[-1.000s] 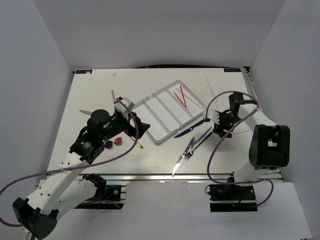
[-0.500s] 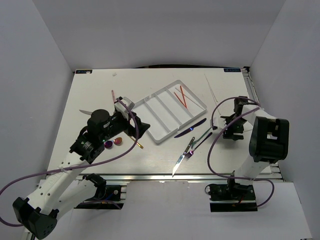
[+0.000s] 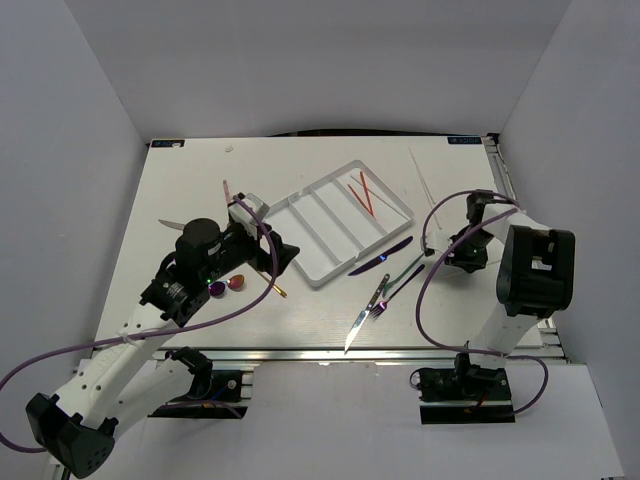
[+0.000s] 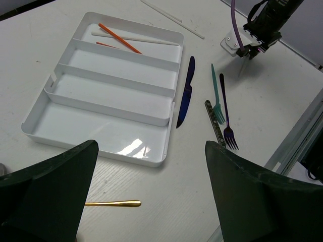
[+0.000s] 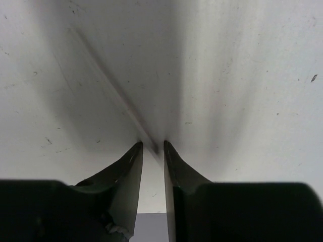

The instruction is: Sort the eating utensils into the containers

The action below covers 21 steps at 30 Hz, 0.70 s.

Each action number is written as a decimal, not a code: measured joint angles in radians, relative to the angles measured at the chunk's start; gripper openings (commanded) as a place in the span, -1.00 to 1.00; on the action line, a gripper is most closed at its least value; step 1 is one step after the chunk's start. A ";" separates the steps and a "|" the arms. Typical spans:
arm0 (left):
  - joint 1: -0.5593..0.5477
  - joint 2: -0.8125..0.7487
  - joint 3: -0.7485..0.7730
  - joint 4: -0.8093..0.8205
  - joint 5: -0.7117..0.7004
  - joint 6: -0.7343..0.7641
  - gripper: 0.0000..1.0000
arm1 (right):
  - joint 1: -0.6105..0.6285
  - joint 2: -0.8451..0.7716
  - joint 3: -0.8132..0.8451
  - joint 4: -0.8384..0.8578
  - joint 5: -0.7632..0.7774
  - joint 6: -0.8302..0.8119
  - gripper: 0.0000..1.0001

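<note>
The left gripper is hovering wide open and empty by the white tray on the table. Orange chopsticks are lying in its farthest compartment, and a purple knife is lying just outside. The right gripper is standing nearly closed around a thin blurred stick; whether it is gripping cannot be told.

- Table: white and flat; it bears every item below.
- Cutlery tray: white, lying flat at mid-table ahead of me.
- Purple-blue knife: on the table just beside the tray's long wall, on my right side.
- Teal fork and purple fork: side by side, right of that knife.
- Dark-handled knife: beside the fork tines.
- Gold handle: nearer me than the tray.
- White chopstick: beyond the tray.
</note>
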 measured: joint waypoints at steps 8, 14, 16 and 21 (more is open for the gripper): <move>0.000 0.000 0.000 0.002 -0.002 0.002 0.96 | -0.005 0.007 0.016 0.013 -0.024 0.070 -0.87; 0.000 0.000 0.000 0.002 -0.002 0.002 0.96 | -0.018 -0.011 0.020 0.000 -0.104 0.116 -0.89; 0.000 0.000 0.000 0.002 -0.002 0.002 0.96 | -0.015 -0.024 0.044 -0.042 -0.158 0.134 -0.90; 0.000 0.000 0.000 0.002 -0.002 0.002 0.96 | 0.004 -0.071 0.179 -0.146 -0.328 0.224 -0.92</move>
